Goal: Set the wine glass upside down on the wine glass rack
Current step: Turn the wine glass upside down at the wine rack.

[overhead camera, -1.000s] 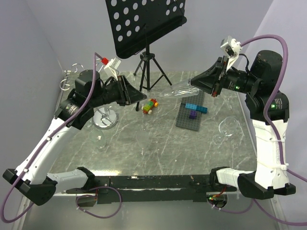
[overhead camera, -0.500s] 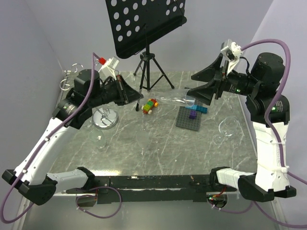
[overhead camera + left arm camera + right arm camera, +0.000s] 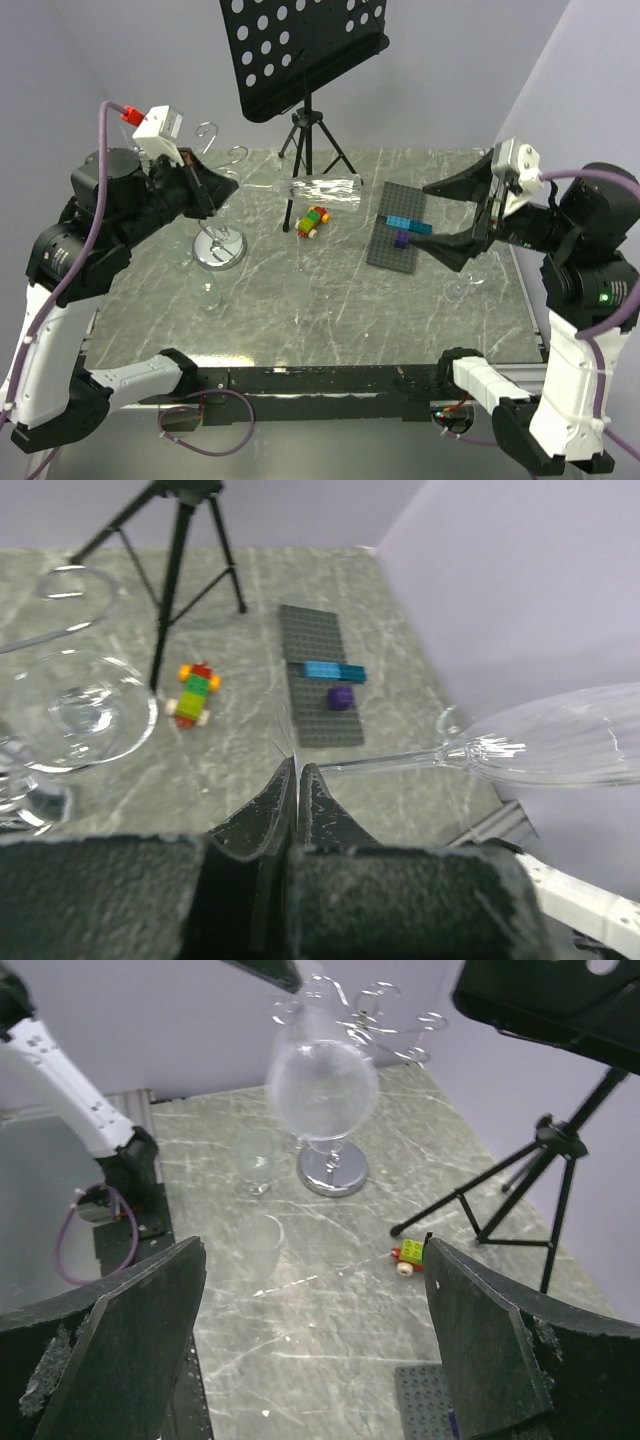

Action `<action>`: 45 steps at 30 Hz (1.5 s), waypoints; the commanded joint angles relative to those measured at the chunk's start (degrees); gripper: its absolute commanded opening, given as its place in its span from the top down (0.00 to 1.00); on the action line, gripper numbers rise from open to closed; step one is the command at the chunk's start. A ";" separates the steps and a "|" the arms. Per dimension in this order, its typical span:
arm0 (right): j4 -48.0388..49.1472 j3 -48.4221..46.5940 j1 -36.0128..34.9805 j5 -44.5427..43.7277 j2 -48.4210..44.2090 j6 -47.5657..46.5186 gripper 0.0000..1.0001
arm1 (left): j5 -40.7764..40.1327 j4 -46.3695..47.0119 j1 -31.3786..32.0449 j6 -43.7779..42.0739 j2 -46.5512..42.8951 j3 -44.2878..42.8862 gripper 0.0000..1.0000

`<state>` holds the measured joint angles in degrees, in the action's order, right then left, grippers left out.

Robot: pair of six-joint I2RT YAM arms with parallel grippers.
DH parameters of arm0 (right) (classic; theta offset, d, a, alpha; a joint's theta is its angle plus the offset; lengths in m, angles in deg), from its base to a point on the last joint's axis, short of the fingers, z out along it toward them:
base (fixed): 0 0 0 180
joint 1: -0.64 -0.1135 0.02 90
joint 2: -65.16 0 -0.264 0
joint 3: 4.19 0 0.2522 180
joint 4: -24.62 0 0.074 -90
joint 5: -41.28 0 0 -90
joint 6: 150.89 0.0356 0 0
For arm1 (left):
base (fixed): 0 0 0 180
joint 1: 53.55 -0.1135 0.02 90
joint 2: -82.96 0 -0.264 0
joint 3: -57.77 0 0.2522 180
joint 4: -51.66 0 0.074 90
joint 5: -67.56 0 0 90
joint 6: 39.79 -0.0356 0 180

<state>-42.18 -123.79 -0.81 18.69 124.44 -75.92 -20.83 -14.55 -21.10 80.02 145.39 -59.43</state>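
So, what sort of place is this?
Probably a robotics test cell, not a home: a left arm and right arm are bolted at the edge of a marble-look table walled by plain panels, with unrelated props such as a black music stand and a toy brick car.

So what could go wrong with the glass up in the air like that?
1. The left claw pinches the glass only at the end of its thin stem, with the bowl sticking out sideways. It might sag or slip.
2. The rack stands close by the claw, so a swing could clink glass on wire.
3. A toy car and another glass sit down below, so a drop could break things.
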 commanded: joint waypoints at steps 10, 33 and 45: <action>10.76 21.27 7.87 10.01 -4.09 0.70 0.05 | -22.42 1.28 0.34 -25.74 3.74 -5.37 0.99; 30.62 50.64 12.79 27.85 -5.50 1.14 0.05 | -38.87 21.68 0.42 -47.90 15.25 -0.36 0.99; 27.99 50.65 13.06 28.56 -5.76 -1.15 0.05 | -43.27 28.27 -0.89 -50.98 19.48 1.48 0.99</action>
<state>-15.47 -72.39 11.84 35.00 119.66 -74.54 -61.81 8.25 -21.23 30.95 165.39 -58.75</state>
